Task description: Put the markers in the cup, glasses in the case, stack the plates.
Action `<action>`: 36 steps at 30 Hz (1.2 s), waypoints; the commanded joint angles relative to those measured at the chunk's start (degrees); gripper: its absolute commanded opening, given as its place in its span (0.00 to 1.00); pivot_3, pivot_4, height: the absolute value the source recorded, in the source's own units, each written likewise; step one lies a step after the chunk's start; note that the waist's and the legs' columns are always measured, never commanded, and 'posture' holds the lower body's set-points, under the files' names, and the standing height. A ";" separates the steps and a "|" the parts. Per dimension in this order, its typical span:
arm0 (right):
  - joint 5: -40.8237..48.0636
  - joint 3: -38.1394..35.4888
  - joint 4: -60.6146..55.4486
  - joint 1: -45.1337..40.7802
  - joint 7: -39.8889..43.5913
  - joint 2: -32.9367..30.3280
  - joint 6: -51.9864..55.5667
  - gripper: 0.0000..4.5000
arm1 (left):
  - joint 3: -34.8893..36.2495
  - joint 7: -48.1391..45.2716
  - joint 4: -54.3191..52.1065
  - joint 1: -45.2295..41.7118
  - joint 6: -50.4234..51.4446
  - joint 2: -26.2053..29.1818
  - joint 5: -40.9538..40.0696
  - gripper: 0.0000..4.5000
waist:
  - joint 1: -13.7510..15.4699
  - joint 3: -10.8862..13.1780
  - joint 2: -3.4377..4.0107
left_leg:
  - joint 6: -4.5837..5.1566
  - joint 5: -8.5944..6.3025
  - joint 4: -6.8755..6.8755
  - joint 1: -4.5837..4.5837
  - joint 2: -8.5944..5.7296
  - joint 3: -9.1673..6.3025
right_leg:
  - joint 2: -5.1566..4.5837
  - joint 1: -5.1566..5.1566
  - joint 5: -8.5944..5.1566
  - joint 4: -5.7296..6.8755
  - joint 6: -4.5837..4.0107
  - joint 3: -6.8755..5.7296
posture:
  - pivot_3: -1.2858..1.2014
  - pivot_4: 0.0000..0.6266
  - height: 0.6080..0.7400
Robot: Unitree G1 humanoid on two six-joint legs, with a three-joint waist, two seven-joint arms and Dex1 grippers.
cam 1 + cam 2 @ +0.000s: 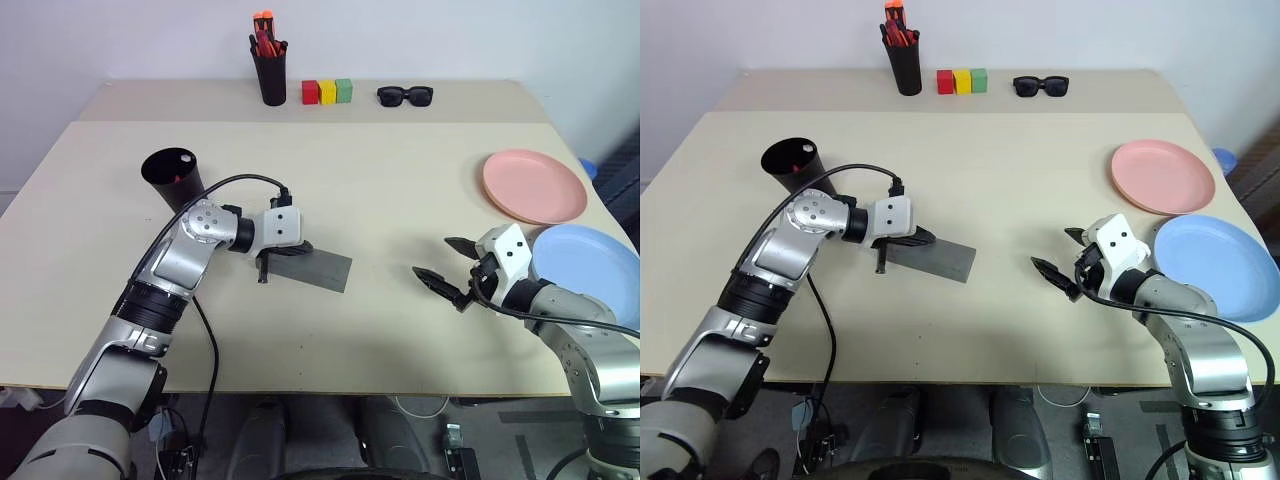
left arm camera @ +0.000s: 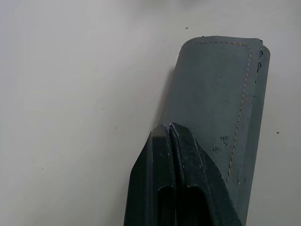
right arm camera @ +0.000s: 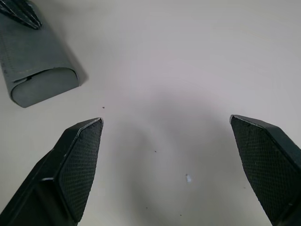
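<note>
Left wrist view: closed left pincer (image 2: 168,129) over the stitched grey case (image 2: 221,99); right pincer (image 3: 167,125) wide.

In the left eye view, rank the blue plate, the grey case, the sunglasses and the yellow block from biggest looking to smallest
1. Blue plate, though partly cut off by the right arm and nearer the camera.
2. Grey case, partly under the left gripper.
3. Sunglasses.
4. Yellow block.

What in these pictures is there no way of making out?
- Whether anything lies inside the closed grey case: its walls hide it.
- What fills the black cup: only a red speck shows in the head views.
- Whether the left gripper, jaws shut, touches the case: too close to tell.
</note>
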 commanded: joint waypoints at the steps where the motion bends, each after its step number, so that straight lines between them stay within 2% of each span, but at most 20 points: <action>1: -0.61 -3.68 0.74 -1.40 -2.69 -0.41 -1.30 0.99 | 6.33 8.60 3.48 -1.46 -1.65 -5.00 -4.98 0.01 | 0.23 0.00 0.00 | 0.00 0.00 0.02 -0.01 0.00 0.01 | 0.00 0.00 0.00 0.00 0.00 0.00 | 0.52 0.24 1.00; 5: 0.50 -7.64 1.94 -2.75 -5.31 -0.14 -0.91 0.99 | 14.90 15.68 6.03 -8.56 7.10 -9.02 -12.31 0.01 | 0.47 0.05 -0.09 | 0.00 0.00 0.10 -0.10 -0.01 -0.01 | -0.01 -0.06 0.01 0.00 0.01 -0.01 | 0.52 0.24 1.00; 8: 1.03 -10.25 2.36 -2.41 -5.65 -1.00 -0.36 0.99 | 17.04 17.16 4.51 -9.96 7.11 -10.15 -15.46 0.01 | 0.30 0.02 -0.03 | 0.00 0.00 0.04 -0.11 -0.01 -0.01 | -0.01 -0.10 0.01 -0.01 0.01 -0.01 | 0.52 0.24 1.00; 10: 0.80 -13.04 3.25 -1.47 -5.59 -2.28 -0.42 0.99 | 17.03 14.73 -0.60 -9.13 12.13 -11.49 -20.42 0.01 | 0.15 -0.02 0.03 | 0.02 -0.01 0.00 -0.06 -0.01 0.02 | -0.02 -0.05 0.00 -0.05 0.02 0.00 | 0.52 0.24 1.00; 12: -0.28 -15.60 5.02 -0.33 -5.79 -4.07 -0.49 0.99 | 15.74 9.66 -7.68 -6.56 18.05 -12.18 -27.16 0.13 | 0.15 -0.02 0.04 | 0.03 -0.02 -0.03 -0.08 -0.01 0.03 | -0.03 -0.05 -0.01 -0.07 0.03 0.00 | 0.52 0.24 1.00; 14: -1.56 -17.46 7.71 0.64 -5.90 -5.88 -1.43 0.99 | 13.80 7.61 -12.20 -4.05 21.59 -12.36 -30.06 0.28 | 0.15 -0.01 0.02 | 0.03 -0.02 -0.03 -0.09 -0.01 0.05 | -0.03 -0.07 -0.01 -0.08 0.03 0.01 | 0.52 0.24 1.00; 20: -2.81 -21.27 12.15 4.58 -5.41 -8.91 -1.43 0.99 | 9.59 5.54 -17.98 0.27 24.02 -12.21 -32.43 0.96 | 0.09 -0.01 0.03 | 0.03 -0.01 0.04 0.01 -0.01 0.06 | -0.01 0.05 0.00 -0.04 0.01 0.03 | 0.52 0.24 1.00; 23: -3.29 -22.41 13.01 8.47 -4.39 -9.43 -1.04 0.99 | 7.78 3.31 -19.59 0.75 24.64 -11.52 -33.52 0.98 | 0.07 -0.01 0.03 | 0.03 -0.01 0.05 0.02 -0.01 0.07 | 0.00 0.06 0.00 -0.04 0.01 0.04 | 0.52 0.24 1.00; 27: -2.23 -22.38 13.17 12.05 -2.48 -9.24 0.24 0.99 | 4.92 1.83 -18.52 0.88 21.08 -10.42 -30.79 0.98 | 0.02 -0.01 0.03 | 0.03 -0.01 0.04 0.02 -0.01 0.09 | -0.01 0.06 0.00 -0.06 0.01 0.06 | 0.52 0.24 1.00; 36: -3.34 -20.07 15.48 12.41 -2.05 -8.66 -0.53 0.99 | -0.90 -2.01 -15.96 0.71 11.89 -7.19 -23.93 0.98 | 0.04 -0.02 0.04 | 0.04 -0.01 0.04 0.03 -0.01 0.14 | 0.00 0.08 -0.01 -0.09 0.01 0.10 | 0.52 0.24 1.00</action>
